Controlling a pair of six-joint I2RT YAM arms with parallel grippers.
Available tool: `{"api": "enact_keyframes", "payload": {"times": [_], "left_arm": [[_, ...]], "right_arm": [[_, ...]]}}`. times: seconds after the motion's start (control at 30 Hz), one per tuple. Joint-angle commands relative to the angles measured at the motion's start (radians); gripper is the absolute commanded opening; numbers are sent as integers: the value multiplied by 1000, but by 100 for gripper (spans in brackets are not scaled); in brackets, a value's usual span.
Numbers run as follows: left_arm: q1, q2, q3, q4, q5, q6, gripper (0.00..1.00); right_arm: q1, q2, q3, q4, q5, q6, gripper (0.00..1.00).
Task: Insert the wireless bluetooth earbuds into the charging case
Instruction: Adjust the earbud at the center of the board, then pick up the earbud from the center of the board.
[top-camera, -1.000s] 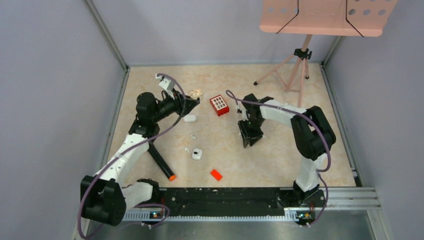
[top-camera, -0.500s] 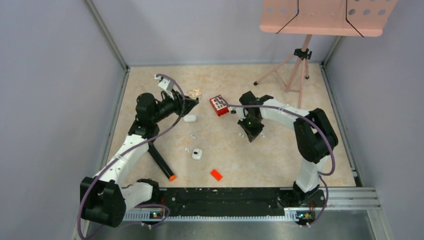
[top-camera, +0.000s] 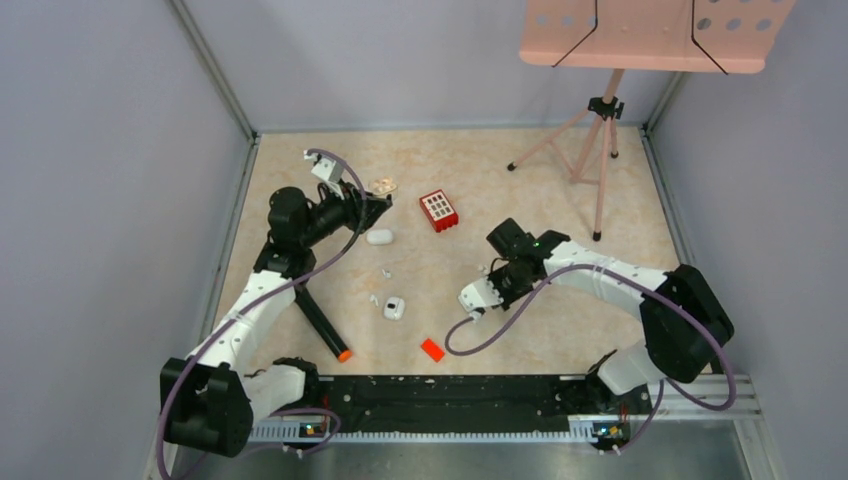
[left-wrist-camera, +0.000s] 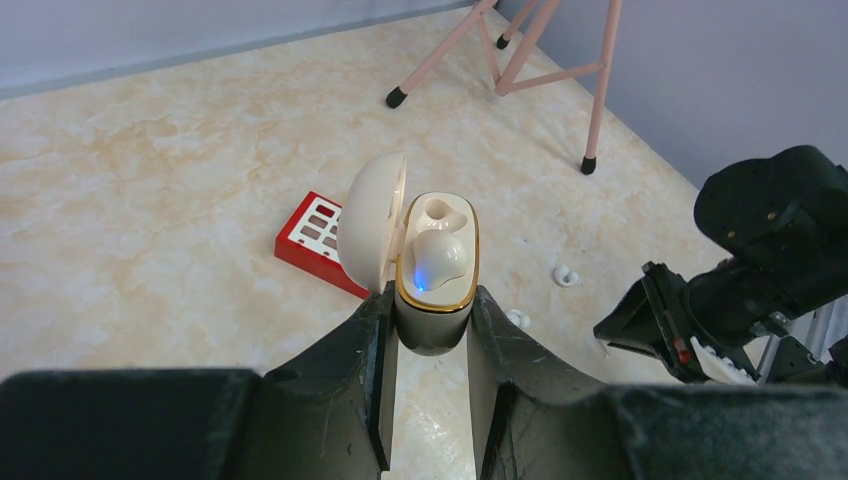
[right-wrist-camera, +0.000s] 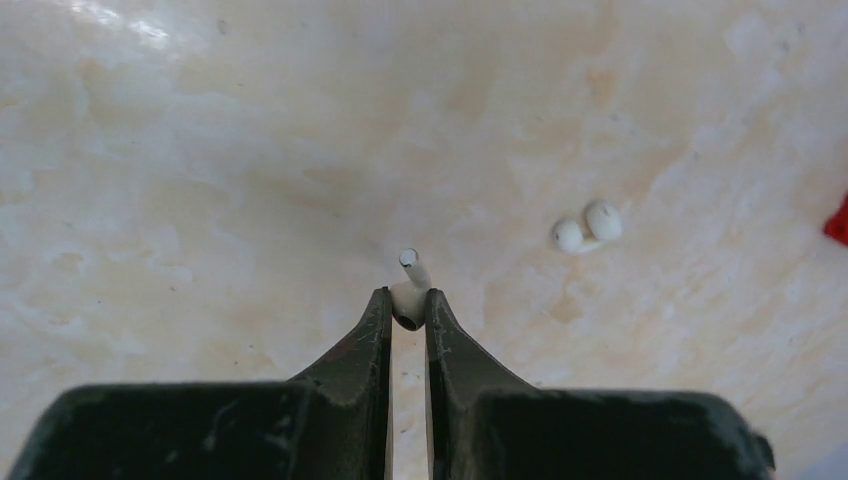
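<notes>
Swung away from the red block (top-camera: 438, 210), the right arm (top-camera: 600, 278) now reaches toward the near middle of the table (top-camera: 560, 345) with its elbow thrown out to the right. A second ago it hung folded beside that block. The left arm (top-camera: 250, 310) has scarcely shifted. The surface is beige marbled board, walled by pale lilac-grey panels, with a metal rail (top-camera: 690, 395) along the near edge and a pink music stand (top-camera: 650, 35) on a tripod at the far right. The right gripper (right-wrist-camera: 408, 300) is pinched tight on one white earbud (right-wrist-camera: 408, 290), its stem poking past the fingertips above bare marble. Two small white pieces (right-wrist-camera: 587, 228) lie touching each other off to one side. The left gripper (left-wrist-camera: 430, 305) clamps the charging case (left-wrist-camera: 430, 335) upright with its lid (left-wrist-camera: 372, 230) hinged open. A second earbud (left-wrist-camera: 437, 255) sits inside, a blue light glowing on it. An orange-red chip (top-camera: 432, 349) and a black marker (top-camera: 322, 322) lie near the rail.
</notes>
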Motion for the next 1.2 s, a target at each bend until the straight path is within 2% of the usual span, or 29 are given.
{"api": "enact_keyframes", "payload": {"times": [0.0,0.1,0.13,0.17,0.23,0.4,0.57,0.67,0.8,0.93,1.03,1.17], "left_arm": [[9,-21,12,27,-2,16,0],[15,-20,15,25,1,17,0],[17,-19,14,24,3,17,0],[17,-17,14,24,7,17,0],[17,-14,12,25,13,16,0],[17,2,15,32,23,11,0],[17,13,25,20,24,19,0],[17,20,33,4,26,20,0],[17,25,41,-19,37,31,0],[18,18,43,-37,28,39,0],[23,8,41,-44,23,41,0],[29,-4,34,-47,22,45,0]], "right_arm": [[57,51,28,-109,-7,-250,7],[72,77,46,-124,-7,-256,14],[72,74,45,-116,-8,-257,18],[72,-3,41,-98,-7,-244,24],[70,59,33,-60,2,-204,32],[15,33,90,-41,-26,60,41],[-84,-19,127,-78,-127,416,40],[-120,-21,107,-74,-209,564,36],[-121,79,147,-82,-266,748,32],[-122,201,203,-82,-258,967,32],[-123,252,219,-73,-246,1046,32],[-123,273,226,-53,-201,1075,32]]}}
